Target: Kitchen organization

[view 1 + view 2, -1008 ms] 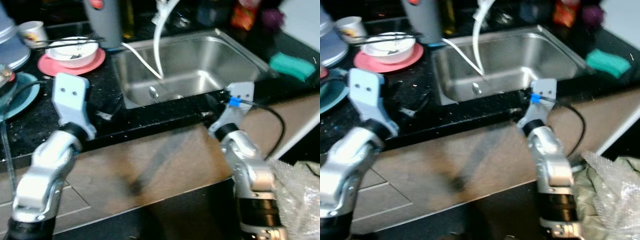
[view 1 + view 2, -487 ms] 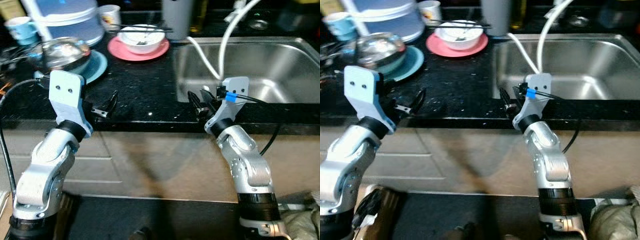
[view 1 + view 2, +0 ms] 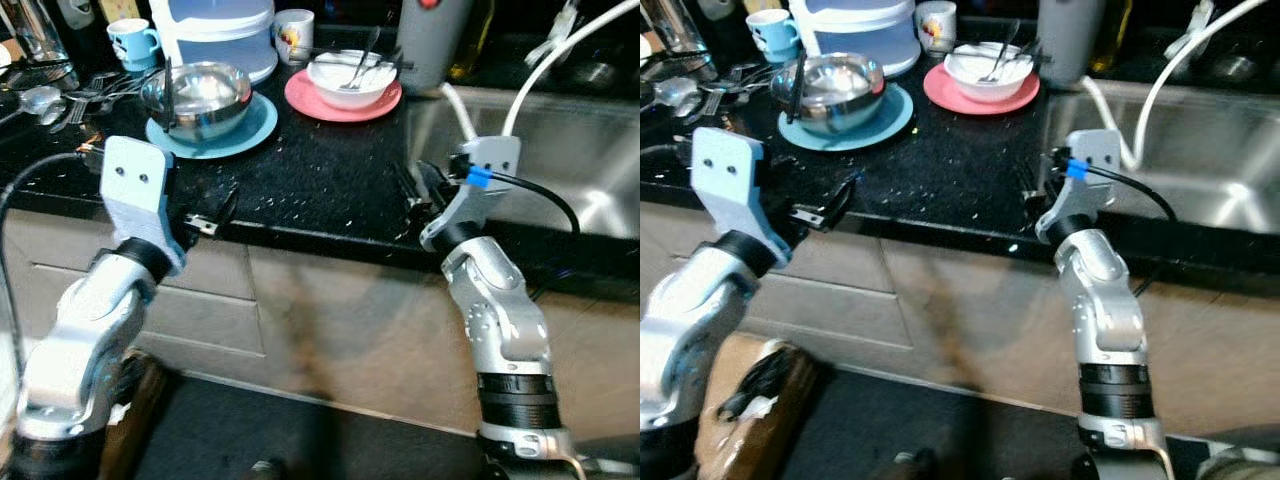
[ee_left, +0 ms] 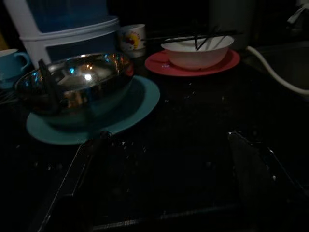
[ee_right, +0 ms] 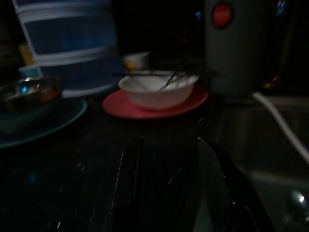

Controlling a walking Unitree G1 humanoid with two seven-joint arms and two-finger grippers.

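Silver arms bent; left gripper (image 3: 213, 213) and right gripper (image 3: 418, 187) hover spread, empty, over black countertop (image 3: 320, 170). Steel bowl (image 3: 197, 97) on teal plate (image 3: 243, 125) at 11 o'clock; sink (image 3: 590, 160) at 2.

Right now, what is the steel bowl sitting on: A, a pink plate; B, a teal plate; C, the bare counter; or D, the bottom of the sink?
B: the steel bowl rests on the teal plate, on the counter to the left of the white bowl, which has its own pink plate.
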